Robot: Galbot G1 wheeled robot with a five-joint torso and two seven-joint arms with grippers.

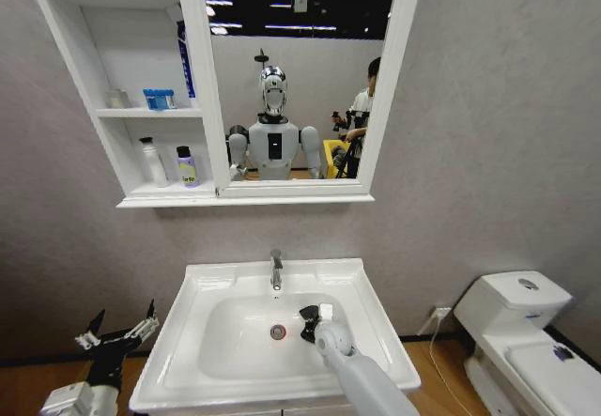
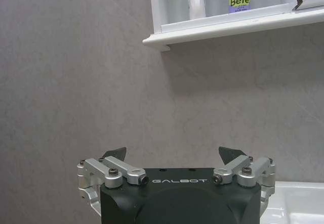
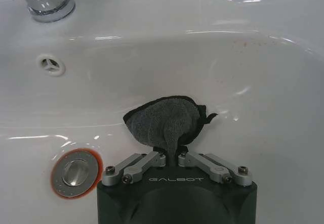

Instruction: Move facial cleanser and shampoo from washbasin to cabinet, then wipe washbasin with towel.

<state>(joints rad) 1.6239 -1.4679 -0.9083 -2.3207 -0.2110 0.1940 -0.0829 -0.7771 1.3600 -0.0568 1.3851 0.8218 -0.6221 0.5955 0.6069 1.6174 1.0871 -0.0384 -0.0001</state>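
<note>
Down in the bowl of the washbasin (image 1: 371, 317), the right gripper (image 3: 174, 155) has its jaws pinched tight on a fold of the dark grey towel (image 3: 166, 123), whose bunched body presses against the white ceramic just beside the chrome drain (image 3: 76, 171); the tap (image 1: 276, 270) stands at the back rim, and a small overflow hole (image 3: 50, 64) sits in the wall below it; the left gripper (image 1: 119, 331) hangs outside the basin's left edge with its jaws spread wide and nothing between them, facing the grey wall; above, the cabinet (image 1: 127, 200) carries a white bottle (image 1: 153, 162) and a smaller labelled bottle (image 1: 187, 167) side by side on its lowest shelf, with a blue box (image 1: 159, 99) on the shelf above; the mirror (image 1: 291, 78) hangs beside the shelves; a white toilet (image 1: 526, 336) stands to the right, well apart from the basin.
</note>
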